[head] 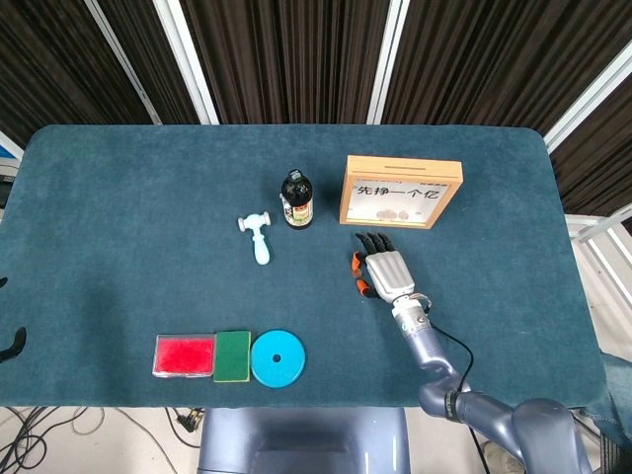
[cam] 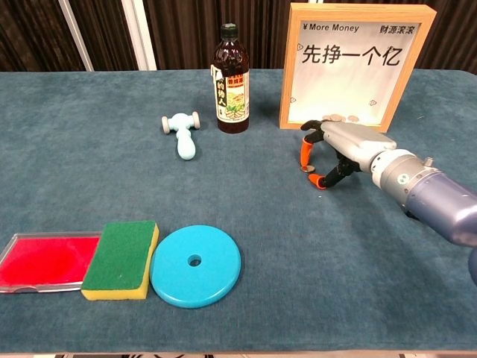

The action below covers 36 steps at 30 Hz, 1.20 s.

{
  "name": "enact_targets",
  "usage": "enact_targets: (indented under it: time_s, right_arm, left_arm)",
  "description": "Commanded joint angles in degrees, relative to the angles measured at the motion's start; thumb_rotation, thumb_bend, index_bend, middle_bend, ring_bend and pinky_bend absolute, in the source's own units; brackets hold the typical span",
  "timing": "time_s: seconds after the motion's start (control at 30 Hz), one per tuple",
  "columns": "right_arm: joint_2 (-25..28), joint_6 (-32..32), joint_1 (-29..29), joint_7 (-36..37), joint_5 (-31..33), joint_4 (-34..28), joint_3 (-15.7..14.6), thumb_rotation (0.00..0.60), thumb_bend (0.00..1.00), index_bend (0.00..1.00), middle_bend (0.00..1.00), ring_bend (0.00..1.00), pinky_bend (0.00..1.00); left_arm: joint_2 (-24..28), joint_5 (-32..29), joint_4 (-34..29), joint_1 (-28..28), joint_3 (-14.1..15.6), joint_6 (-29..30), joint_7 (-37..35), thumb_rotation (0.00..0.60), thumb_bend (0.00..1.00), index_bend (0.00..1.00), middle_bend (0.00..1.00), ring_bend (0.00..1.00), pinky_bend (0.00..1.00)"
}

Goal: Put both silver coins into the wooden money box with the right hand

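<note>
Right hand (cam: pixel 339 151) closes in on a silver coin (cam: pixel 306 169) at its fingertips, still on the cloth. Pickup step, by the look. Next: raise it to the slot atop the wooden money box (cam: pixel 355 66) just behind the hand.

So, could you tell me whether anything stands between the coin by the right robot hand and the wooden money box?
Nothing visible does. The silver coin lies at the right robot hand, just before the wooden money box; the bottle stands off to the side.
</note>
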Motion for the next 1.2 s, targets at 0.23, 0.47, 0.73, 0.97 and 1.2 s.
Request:
enact_targets:
  time_s: [0.23,0.47,0.73,0.97,1.2]
  right_arm:
    - [0.23,-0.16,-0.01,-0.06,0.33,-0.33,0.23,0.6,0.44,0.57,0.11,0.0,0.0]
    - [0.37,0.03,-0.15,0.29,0.5,-0.45,0.44,0.6,0.44,0.6,0.11,0.0,0.0]
    - [0.63,0.13,-0.22,0.7,0.52,-1.09,0.55,0.6,0.5,0.66,0.11,0.0,0.0]
    - [2.14,1.19,-0.58,1.08,0.12,-3.37,0.71,0.6,0.58,0.69,0.11,0.0,0.0]
    - [7.02,2.27,-1.86,-0.08,0.46,-11.17,1.11,0.6,0.6,0.69,0.11,0.0,0.0]
  left_arm:
    - [0.16,-0.36,-0.15,-0.09,0.11,-0.35,0.31,0.6,0.4,0.11,0.0,0.0,0.0]
    - [0.3,-0.83,-0.45,-0.16,0.16,-0.56,0.68,0.6,0.4,0.11,0.0,0.0,0.0]
    - [0.41,-1.14,-0.73,-0.17,0.24,-0.61,0.95,0.6,0.4,0.12,0.0,0.0,0.0]
    - [0.56,-1.31,-0.97,-0.16,0.32,-0.75,0.92,0.6,0.4,0.12,0.0,0.0,0.0]
    - [0.64,-1.32,-1.13,-0.18,0.39,-0.8,0.88,0.6,0.4,0.12,0.0,0.0,0.0]
